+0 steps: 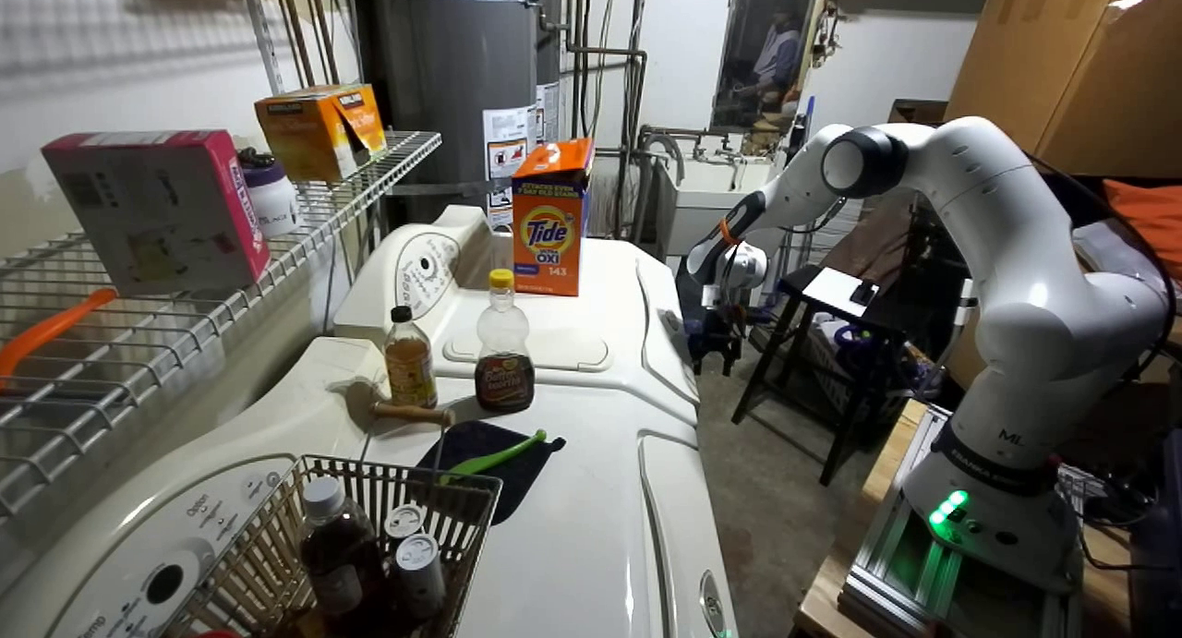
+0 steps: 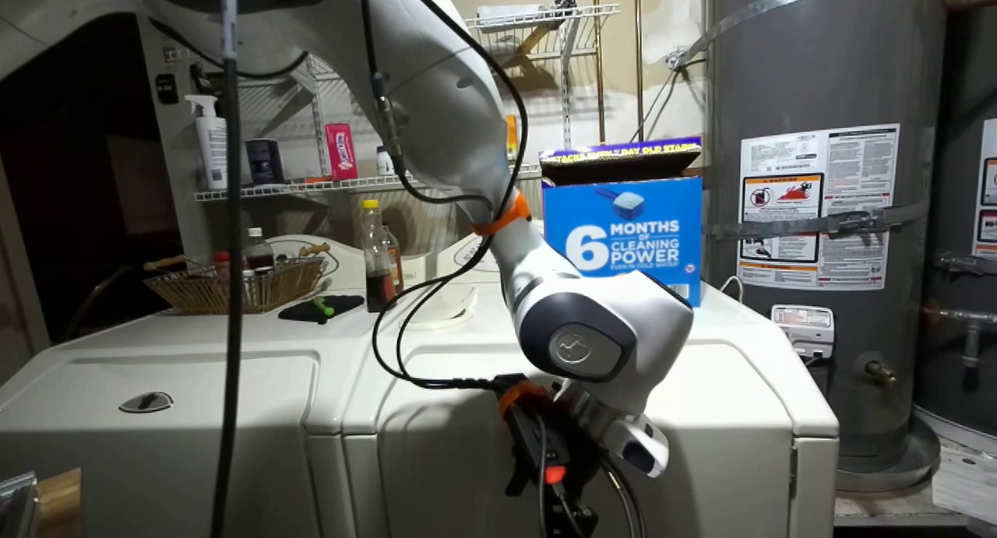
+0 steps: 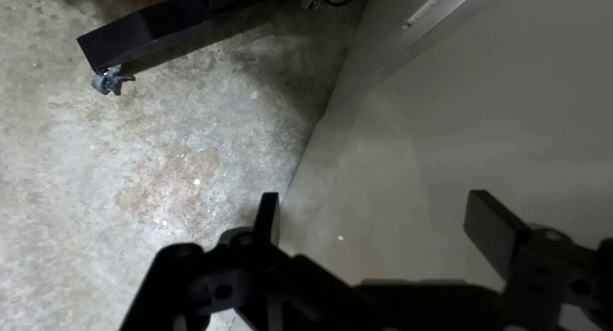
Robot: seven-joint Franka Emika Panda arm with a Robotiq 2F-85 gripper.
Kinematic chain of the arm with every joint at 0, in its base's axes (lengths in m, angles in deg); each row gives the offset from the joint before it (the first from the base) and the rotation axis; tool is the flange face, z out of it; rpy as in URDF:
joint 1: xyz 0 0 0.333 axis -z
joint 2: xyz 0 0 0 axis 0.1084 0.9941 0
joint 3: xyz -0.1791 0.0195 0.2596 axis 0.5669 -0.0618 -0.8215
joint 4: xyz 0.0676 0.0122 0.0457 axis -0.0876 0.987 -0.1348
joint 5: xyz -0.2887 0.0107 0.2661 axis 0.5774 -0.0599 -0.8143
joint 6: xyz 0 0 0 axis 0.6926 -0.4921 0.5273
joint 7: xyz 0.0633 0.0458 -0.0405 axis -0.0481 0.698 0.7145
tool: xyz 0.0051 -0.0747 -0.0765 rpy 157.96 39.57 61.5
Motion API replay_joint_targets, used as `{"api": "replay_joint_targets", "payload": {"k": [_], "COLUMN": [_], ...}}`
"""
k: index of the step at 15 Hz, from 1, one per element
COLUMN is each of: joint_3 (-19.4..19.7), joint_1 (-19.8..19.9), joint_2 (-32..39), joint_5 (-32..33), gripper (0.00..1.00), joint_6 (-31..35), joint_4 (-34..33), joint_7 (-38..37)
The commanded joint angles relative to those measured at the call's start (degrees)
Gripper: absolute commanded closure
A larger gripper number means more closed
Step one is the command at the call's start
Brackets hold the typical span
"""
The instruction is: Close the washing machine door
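Observation:
The washing machine (image 1: 591, 343) is the glossy white appliance under the Tide box; it also shows in an exterior view (image 2: 814, 437). Its door (image 2: 724, 452) is the pale bulging front panel, which looks flush with the front there and at the top edge in an exterior view (image 1: 667, 333). Its lower part is out of frame. My gripper (image 1: 716, 352) points down just in front of this panel; the arm partly hides it in an exterior view (image 2: 549, 483). In the wrist view my gripper (image 3: 376, 213) is open and empty, with the smooth grey door face (image 3: 503, 125) behind it. Contact cannot be told.
A second white machine (image 2: 156, 468) stands alongside. A Tide box (image 1: 547, 222), bottles (image 1: 503, 370) and a wire basket (image 1: 462, 490) stand on top. A black stool (image 1: 831, 370) is beyond the gripper. Concrete floor (image 3: 158, 144) and a dark leg with a caster (image 3: 143, 31) show below.

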Motion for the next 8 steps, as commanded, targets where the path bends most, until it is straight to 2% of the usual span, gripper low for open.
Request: {"api": "replay_joint_targets", "payload": {"k": [1, 6, 8], "joint_3": [-5.29, -5.91, -6.27], "joint_1": [-0.69, -0.09, 0.81], "joint_2": [-4.01, -5.45, -6.91], "joint_5": [-7.83, -11.14, -10.99], "gripper": [0.00, 0.00, 0.00], "joint_6": [2.26, 3.39, 3.13], "joint_4": [1.95, 4.13, 5.78], "joint_7": [-1.31, 0.24, 4.54]}}
